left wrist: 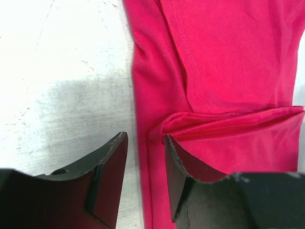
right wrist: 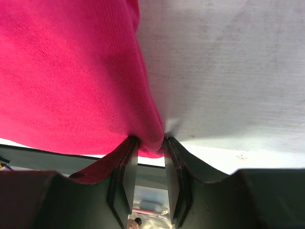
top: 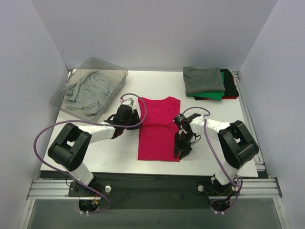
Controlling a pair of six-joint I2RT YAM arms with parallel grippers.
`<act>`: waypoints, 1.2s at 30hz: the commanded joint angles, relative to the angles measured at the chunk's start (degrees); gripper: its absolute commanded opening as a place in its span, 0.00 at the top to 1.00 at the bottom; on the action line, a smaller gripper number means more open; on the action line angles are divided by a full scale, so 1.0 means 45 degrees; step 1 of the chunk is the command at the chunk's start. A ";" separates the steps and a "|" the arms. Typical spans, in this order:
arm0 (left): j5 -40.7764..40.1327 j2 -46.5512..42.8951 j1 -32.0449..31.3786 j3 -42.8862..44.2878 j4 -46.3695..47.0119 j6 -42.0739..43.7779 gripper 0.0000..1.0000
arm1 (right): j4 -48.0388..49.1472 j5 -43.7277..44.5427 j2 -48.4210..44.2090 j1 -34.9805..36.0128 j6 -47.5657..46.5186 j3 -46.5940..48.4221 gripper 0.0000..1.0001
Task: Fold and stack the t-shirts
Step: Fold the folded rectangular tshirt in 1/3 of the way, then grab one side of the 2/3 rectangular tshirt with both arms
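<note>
Pinching the magenta t-shirt at its near right corner, the right gripper should wait until the open left gripper clamps the left edge.

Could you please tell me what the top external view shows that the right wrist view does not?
Only the top external view shows the clear bin, the folded stack and the left gripper at the left edge of the magenta t-shirt. Only the right wrist view shows its cloth pinched in the right gripper. Both show that t-shirt, the right gripper and the table.
</note>
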 commanded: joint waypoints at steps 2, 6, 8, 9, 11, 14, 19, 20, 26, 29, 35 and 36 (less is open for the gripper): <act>-0.0434 -0.1126 0.0049 0.0509 -0.0059 -0.0259 0.52 | -0.0460 0.0247 0.0266 0.0065 -0.0123 0.0012 0.71; -0.0239 -0.1828 -0.0029 0.0373 -0.0215 -0.0396 0.49 | -0.0480 0.0287 0.0227 0.0085 -0.0103 -0.0046 0.70; 0.0014 -0.2336 -0.0127 0.0178 -0.0370 -0.0260 0.48 | -0.0500 0.0306 0.0208 0.0085 -0.0084 -0.0047 0.69; 0.0131 -0.2512 -0.0185 0.0099 -0.0507 -0.0124 0.48 | -0.0500 0.0306 0.0188 0.0066 -0.0064 -0.0066 0.68; 0.0366 -0.3020 -0.0283 -0.0115 -0.1111 0.0324 0.48 | -0.0539 0.0326 0.0149 0.0085 -0.0045 -0.0086 0.67; 0.0914 -0.3839 -0.0400 -0.0408 -0.2322 0.0814 0.48 | -0.0578 0.0345 0.0091 0.0085 -0.0025 -0.0163 0.67; 0.0407 -0.5187 -0.1141 -0.0995 -0.5325 0.1518 0.49 | -0.0558 0.0365 0.0051 0.0066 0.0014 -0.0320 0.67; 0.0406 -0.5286 -0.1723 -0.1073 -0.5661 0.1692 0.49 | -0.0558 0.0365 0.0090 0.0104 0.0033 -0.0320 0.68; 0.0714 -0.5443 -0.3115 -0.2263 -0.6545 0.0720 0.49 | -0.0539 0.0248 0.0169 0.0163 0.0034 -0.0457 0.70; 0.0563 -0.5540 -0.3233 -0.2323 -0.7109 0.0543 0.49 | -0.0539 0.0267 0.0188 0.0222 0.0111 -0.0515 0.70; 0.1283 -0.5833 -0.3369 -0.3161 -0.6545 0.0054 0.49 | -0.0519 0.0189 0.0344 0.0495 0.0151 -0.0574 0.71; 0.1498 -0.5892 -0.3389 -0.3279 -0.6350 0.0034 0.49 | -0.0519 0.0189 0.0344 0.0534 0.0189 -0.0574 0.71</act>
